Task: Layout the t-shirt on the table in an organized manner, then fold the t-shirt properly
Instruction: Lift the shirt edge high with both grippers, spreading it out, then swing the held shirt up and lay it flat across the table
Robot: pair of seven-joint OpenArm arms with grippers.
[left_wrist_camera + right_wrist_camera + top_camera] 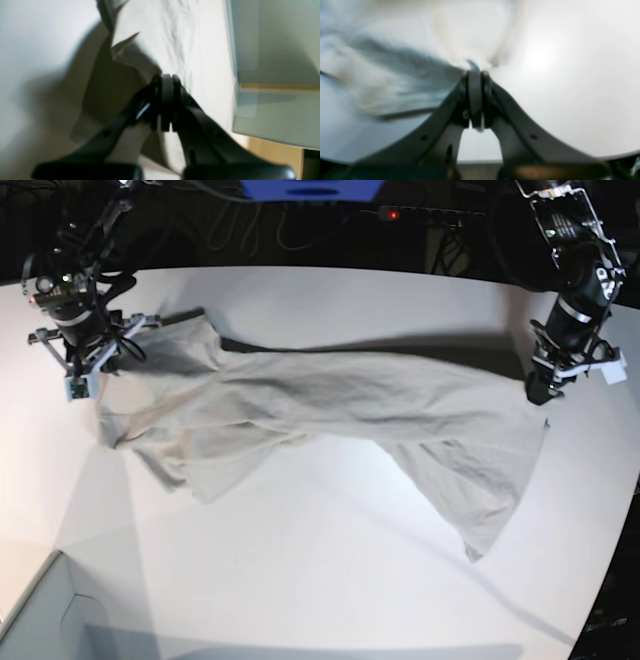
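The light grey-beige t-shirt point(350, 405) hangs stretched in a long band across the back half of the white table point(330, 560), its lower folds resting on the tabletop. At the shirt's right end, my left gripper point(538, 395) is shut on the cloth; the left wrist view shows the jaws point(167, 77) pressed together on wrinkled fabric point(175, 37). My right gripper point(90, 370) holds the shirt's left end. In the blurred right wrist view its jaws point(475, 73) are closed with fabric point(395, 75) drawn tight from the tip above the table point(557, 87).
A pale grey box corner point(40, 620) sits at the table's front left, and the box point(275, 100) also shows at the right of the left wrist view. Dark cables and a power strip point(390, 215) lie behind the table. The table edge curves away at the front right.
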